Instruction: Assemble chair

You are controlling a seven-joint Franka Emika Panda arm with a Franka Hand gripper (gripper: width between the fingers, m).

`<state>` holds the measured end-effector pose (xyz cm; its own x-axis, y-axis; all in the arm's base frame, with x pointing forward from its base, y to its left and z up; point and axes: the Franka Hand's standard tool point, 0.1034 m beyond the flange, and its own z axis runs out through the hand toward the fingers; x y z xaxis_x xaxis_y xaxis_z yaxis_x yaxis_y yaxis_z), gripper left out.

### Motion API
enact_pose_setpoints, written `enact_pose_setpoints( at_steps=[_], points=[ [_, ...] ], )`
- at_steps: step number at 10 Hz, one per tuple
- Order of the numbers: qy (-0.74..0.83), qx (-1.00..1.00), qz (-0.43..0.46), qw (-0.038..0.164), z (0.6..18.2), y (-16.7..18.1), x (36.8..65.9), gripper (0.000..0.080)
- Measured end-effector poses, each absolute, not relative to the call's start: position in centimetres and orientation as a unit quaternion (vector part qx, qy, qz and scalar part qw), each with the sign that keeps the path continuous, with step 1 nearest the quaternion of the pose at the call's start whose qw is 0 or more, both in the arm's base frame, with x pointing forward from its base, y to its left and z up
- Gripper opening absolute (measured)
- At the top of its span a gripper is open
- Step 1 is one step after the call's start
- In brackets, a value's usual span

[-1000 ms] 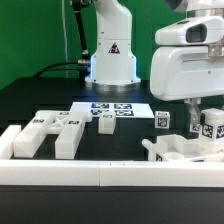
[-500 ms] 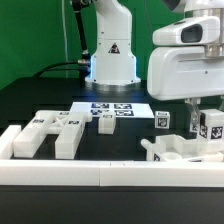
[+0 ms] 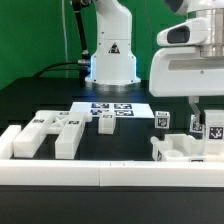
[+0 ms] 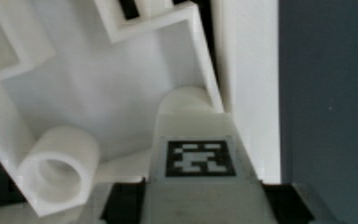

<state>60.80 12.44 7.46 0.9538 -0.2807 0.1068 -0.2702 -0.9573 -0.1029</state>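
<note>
In the exterior view the arm's white wrist housing point(image 3: 195, 72) has turned since a second ago. The tagged chair part point(image 3: 212, 126) under it and the larger chair piece point(image 3: 185, 150) below have gone slightly rightward. The fingers point(image 4: 131, 203) have drawn in over that second and now stand narrow, clamped on the tagged chair part.

The wrist view shows that part point(image 4: 199, 150) running up between the two dark fingers, its square black-and-white tag facing the camera. It lies against a broad white panel of the larger chair piece point(image 4: 87, 90), but whether the two are joined cannot be told. A short round stub point(image 4: 51, 172) stands just beside the held part.

In the exterior view the held part is at the right edge, low over the black table point(image 3: 40, 95) and just behind the long white border rail point(image 3: 100, 178).

Well apart from it, at the exterior view's left, a forked chair piece point(image 3: 50, 130) lies flat on the table with two prongs toward the rail and tags on top. Between the two groups the marker board point(image 3: 115, 106) lies in front of the robot base point(image 3: 112, 55). A small tagged block point(image 3: 107, 124) sits at the board's near edge, and a tagged cube point(image 3: 162, 120) stands just off its right corner.
</note>
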Motion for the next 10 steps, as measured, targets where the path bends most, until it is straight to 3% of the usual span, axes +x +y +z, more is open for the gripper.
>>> enact_pose_setpoints(
  at_steps=[6, 10],
  points=[
    [0.396, -0.914, -0.045, 0.07, 7.47, 12.7, 60.85, 0.029],
    [0.446, -0.891, -0.041, 0.075, 7.5, 12.67, 60.88, 0.0303]
  ],
)
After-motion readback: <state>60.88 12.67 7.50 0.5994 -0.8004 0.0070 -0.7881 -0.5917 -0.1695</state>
